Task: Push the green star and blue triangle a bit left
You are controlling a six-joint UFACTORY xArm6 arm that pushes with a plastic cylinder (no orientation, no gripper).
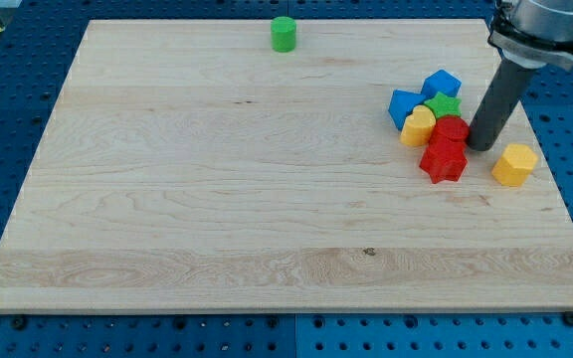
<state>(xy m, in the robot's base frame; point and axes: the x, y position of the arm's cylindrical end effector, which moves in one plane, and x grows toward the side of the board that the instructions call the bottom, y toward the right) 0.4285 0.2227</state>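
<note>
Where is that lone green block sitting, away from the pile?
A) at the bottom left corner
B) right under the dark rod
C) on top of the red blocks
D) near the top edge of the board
D: the green cylinder stands alone by the board's top edge, far to the view's left of the pile, where my tip touches a red block.

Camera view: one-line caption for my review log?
My tip sits right of the clustered blocks, beside the green star and red blocks; blue triangle at cluster's left.
</note>
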